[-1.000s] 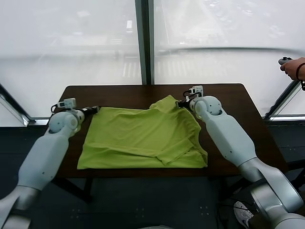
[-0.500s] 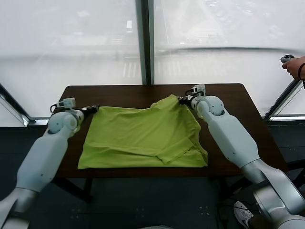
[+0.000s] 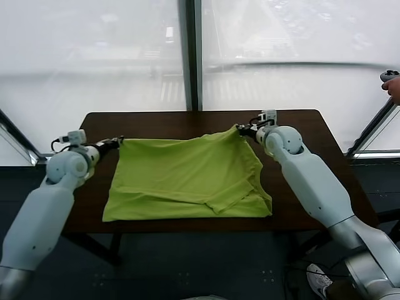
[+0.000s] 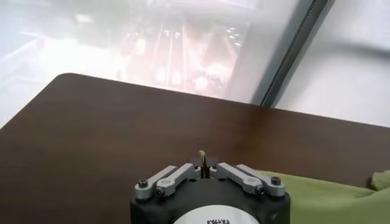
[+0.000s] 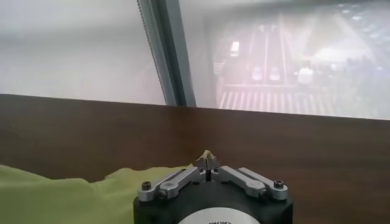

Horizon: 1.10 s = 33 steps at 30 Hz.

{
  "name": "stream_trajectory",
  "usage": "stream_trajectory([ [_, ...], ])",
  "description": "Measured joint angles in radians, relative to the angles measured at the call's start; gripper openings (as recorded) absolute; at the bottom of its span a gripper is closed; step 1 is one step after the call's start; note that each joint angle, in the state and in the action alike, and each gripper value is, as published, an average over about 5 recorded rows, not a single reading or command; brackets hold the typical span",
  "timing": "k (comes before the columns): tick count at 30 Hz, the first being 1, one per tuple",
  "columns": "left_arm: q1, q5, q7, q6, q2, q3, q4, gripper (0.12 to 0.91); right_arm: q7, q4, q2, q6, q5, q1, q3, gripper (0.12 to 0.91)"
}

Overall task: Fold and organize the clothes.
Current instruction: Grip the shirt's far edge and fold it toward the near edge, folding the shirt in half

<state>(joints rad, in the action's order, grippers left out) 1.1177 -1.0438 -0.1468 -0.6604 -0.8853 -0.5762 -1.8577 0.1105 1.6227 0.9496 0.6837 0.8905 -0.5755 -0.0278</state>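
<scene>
The clothes are one lime-green T-shirt (image 3: 187, 178) lying folded on the dark brown table (image 3: 156, 124). My left gripper (image 3: 116, 142) is shut on the shirt's far left corner, and a sliver of green fabric shows between its jaws (image 4: 202, 163). My right gripper (image 3: 241, 130) is shut on the far right corner, with a pinch of cloth at its tips (image 5: 207, 161). The far edge of the shirt runs stretched between the two grippers. Green fabric (image 4: 329, 195) trails beside the left gripper, and more fabric (image 5: 67, 195) beside the right one.
A window with a dark vertical frame post (image 3: 189, 56) stands behind the table. A person's hand holding a controller (image 3: 392, 84) shows at the far right. Bare table strips lie along the back edge and on the right (image 3: 312, 156).
Both grippers have moved apart, the left one leftward and the right one rightward and back. The raised hump at the shirt's far right corner has flattened as the far edge pulled taut.
</scene>
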Motion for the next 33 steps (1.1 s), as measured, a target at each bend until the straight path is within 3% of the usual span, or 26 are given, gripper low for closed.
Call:
stream_trajectory([
  [6,0.063,0.012,-0.007,-0.013,-0.009,-0.037,-0.075,0.189,0.0,0.114,-0.074,0.009,0.004,-0.109,-0.053,0.138],
  [14,0.191,0.062,0.008,-0.015,-0.027,-0.083,-0.16,0.189,0.012,0.265,-0.168,0.014,-0.006,-0.272,-0.107,0.138],
  [21,0.294,0.097,0.033,-0.007,-0.042,-0.122,-0.2,0.189,0.032,0.348,-0.194,0.027,-0.01,-0.369,-0.114,0.138],
  [33,0.381,0.107,0.034,0.007,-0.05,-0.175,-0.208,0.189,0.037,0.397,-0.227,0.034,-0.013,-0.459,-0.134,0.138],
])
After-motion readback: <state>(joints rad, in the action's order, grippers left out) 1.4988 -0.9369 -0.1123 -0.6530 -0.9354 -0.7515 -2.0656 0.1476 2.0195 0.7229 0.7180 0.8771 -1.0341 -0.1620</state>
